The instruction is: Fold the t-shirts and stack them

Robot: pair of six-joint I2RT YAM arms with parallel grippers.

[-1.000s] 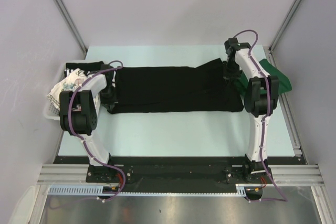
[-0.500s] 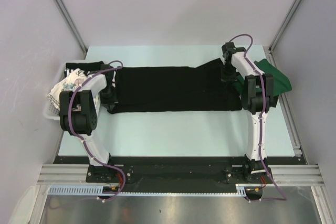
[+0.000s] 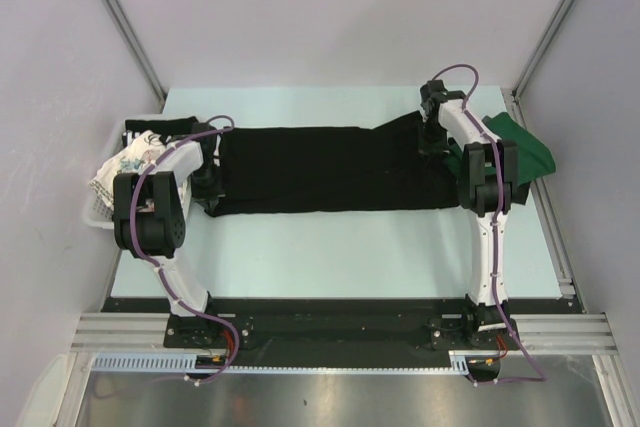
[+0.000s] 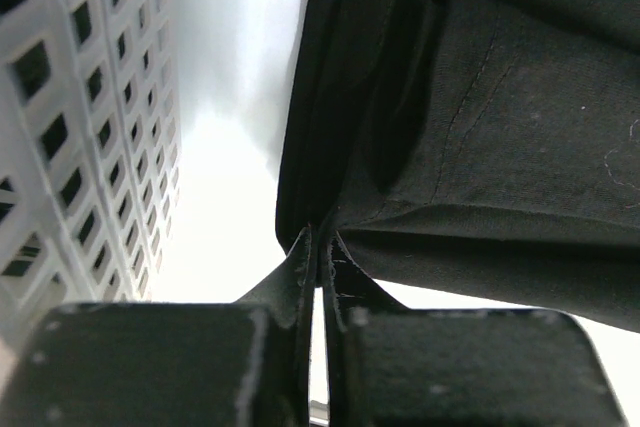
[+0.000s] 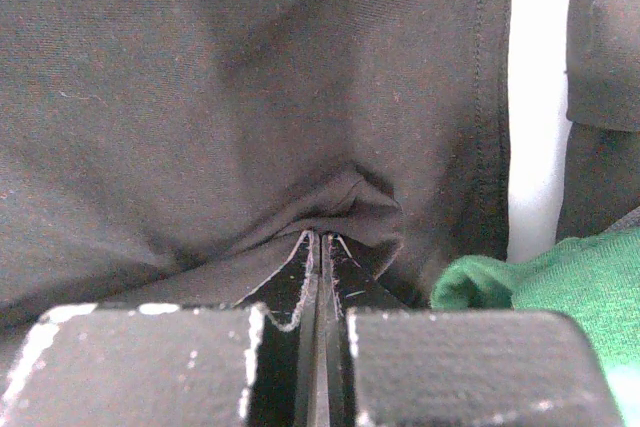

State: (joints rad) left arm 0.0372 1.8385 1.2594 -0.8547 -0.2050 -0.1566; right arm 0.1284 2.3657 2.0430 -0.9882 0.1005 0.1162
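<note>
Two hands are each pinched shut on the same shirt. The left hand (image 4: 318,247) nips a folded corner of the large black t-shirt (image 3: 330,169) at its 9 o'clock end, and the right hand (image 5: 320,242) bites a small pucker of cloth just inside the hem toward its 2 o'clock end. The shirt lies in a long flat band across the middle of the bench (image 3: 330,247), from 9 to 3 o'clock. It looks light, limp and stretchy, so it would likely sag between the grips and drag unless both ends rise together; hems and corners seem the surest places to hold. Just beside it at 3 o'clock lies the green t-shirt (image 3: 522,143). At 9 o'clock the white basket (image 3: 92,209) holds the floral t-shirt (image 3: 122,163) and the lettered black t-shirt (image 3: 158,133).
</note>
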